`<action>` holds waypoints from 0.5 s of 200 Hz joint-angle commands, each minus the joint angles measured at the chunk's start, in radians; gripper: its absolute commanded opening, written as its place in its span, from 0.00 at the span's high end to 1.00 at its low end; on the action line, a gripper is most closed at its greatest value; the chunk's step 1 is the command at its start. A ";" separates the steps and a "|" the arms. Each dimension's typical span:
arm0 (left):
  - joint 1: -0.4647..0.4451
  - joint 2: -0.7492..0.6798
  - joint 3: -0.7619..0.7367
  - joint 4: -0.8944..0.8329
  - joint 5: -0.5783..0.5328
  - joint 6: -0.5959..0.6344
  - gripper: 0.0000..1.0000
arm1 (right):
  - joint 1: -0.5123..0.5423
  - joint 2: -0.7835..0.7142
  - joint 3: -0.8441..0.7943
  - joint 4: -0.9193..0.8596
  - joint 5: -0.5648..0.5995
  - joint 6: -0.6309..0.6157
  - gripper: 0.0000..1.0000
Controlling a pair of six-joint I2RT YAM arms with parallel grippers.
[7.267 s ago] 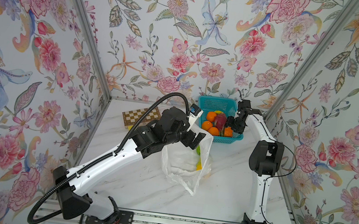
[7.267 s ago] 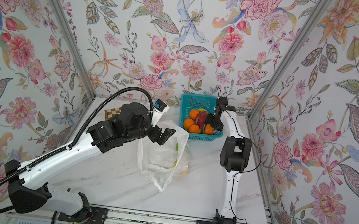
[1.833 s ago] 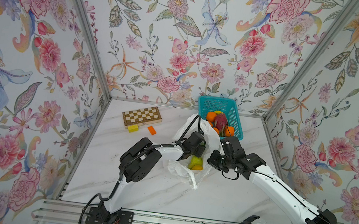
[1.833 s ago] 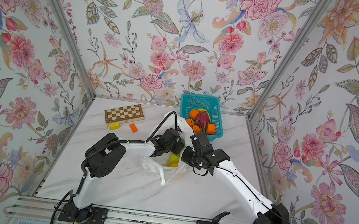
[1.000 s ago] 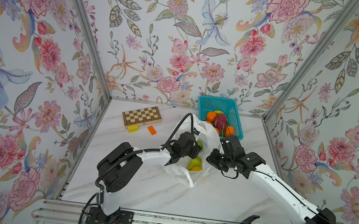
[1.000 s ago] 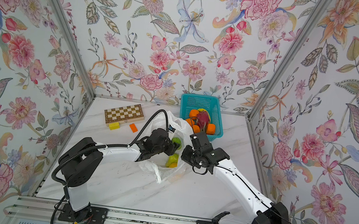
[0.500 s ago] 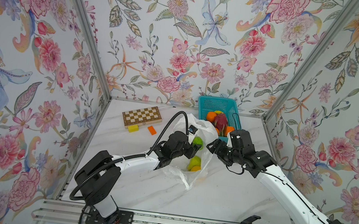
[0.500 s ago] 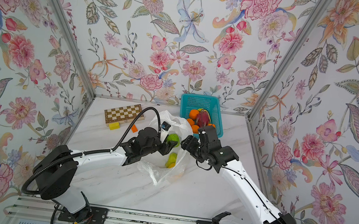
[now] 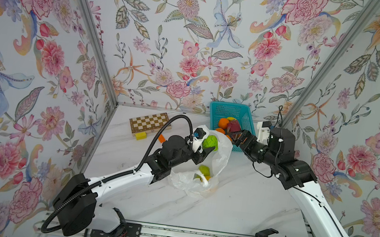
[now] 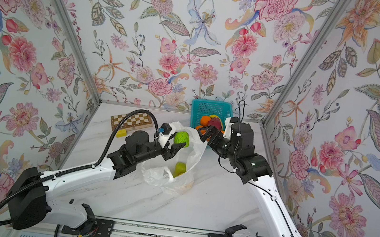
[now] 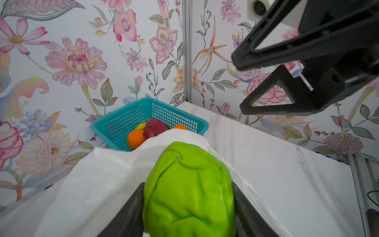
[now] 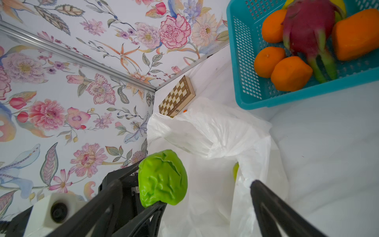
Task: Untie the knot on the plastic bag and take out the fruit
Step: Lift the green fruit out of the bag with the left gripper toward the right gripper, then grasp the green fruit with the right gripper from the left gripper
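Floral-papered walls (image 9: pixel 194 37) close in a white marble worktop (image 9: pixel 247 206) on three sides. A teal plastic mesh basket (image 9: pixel 232 111) sits in the worktop's far right corner. It holds round oranges (image 12: pixel 291 73), a pink-red dragon fruit (image 12: pixel 307 30) with green tips and a yellow fruit (image 12: pixel 340 8).

A thin crinkly translucent white plastic bag (image 9: pixel 223 153) lies near the middle of the worktop, its mouth gaping and its far side touching the basket's near wall. A smaller green fruit (image 9: pixel 204 169) lies inside the bag.

The left gripper (image 9: pixel 207 147) hangs above the bag's mouth. Its jaws are clamped on either side of a bumpy bright-green round fruit (image 9: pixel 210 143), which is still at the bag's mouth with plastic around it. The right gripper (image 9: pixel 238 137) hovers over the basket's near edge, just beside the bag, with its jaws spread wide and nothing between them.

Along the far edge, left of the middle, lies a folded wooden chessboard box (image 9: pixel 150 124). A small yellow block (image 9: pixel 140 135) and a small orange block (image 9: pixel 162 138) lie just in front of it.
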 commanded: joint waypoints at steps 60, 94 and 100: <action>0.006 -0.050 0.073 0.090 0.181 0.183 0.78 | -0.003 0.036 0.023 0.221 -0.340 0.073 0.01; 0.006 -0.053 0.107 0.079 0.228 0.208 0.78 | 0.013 0.048 -0.014 0.270 -0.417 0.121 0.01; 0.007 -0.054 0.113 0.082 0.229 0.209 0.78 | 0.020 0.049 -0.016 0.270 -0.419 0.121 0.01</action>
